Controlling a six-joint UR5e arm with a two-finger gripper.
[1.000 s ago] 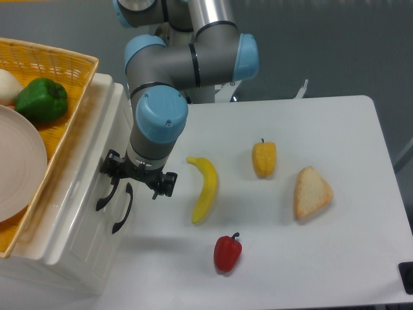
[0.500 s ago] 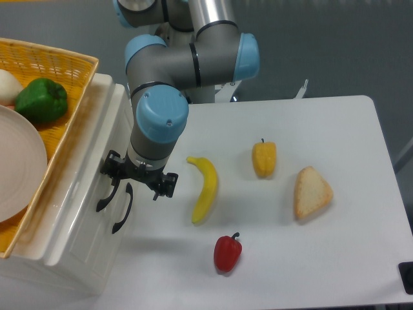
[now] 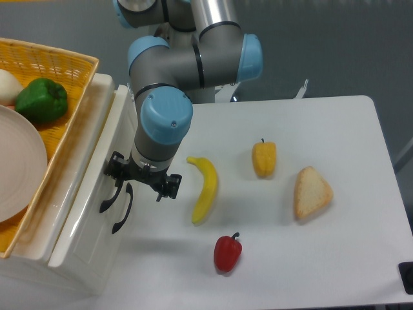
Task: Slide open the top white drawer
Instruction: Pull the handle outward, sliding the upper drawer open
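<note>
The white cabinet stands at the left of the table. The top white drawer (image 3: 87, 194) shows its glossy front panel, pulled a little way out so a narrow gap runs along its upper edge. Its curved black handle (image 3: 104, 202) lies just below my gripper (image 3: 124, 183), which is pressed against the drawer front and shut on the handle's upper end. The lower drawer's black handle (image 3: 122, 216) sits right beside it, free.
On the cabinet top rests a yellow wicker basket (image 3: 71, 64) holding a green pepper (image 3: 41, 100), a white plate (image 3: 19, 168) and an onion (image 3: 8, 85). On the table lie a banana (image 3: 205, 188), yellow pepper (image 3: 264, 159), bread slice (image 3: 311, 192) and red pepper (image 3: 227, 252).
My gripper has moved slightly right, and the top drawer's front has come out with it, widening the gap at the cabinet's edge.
</note>
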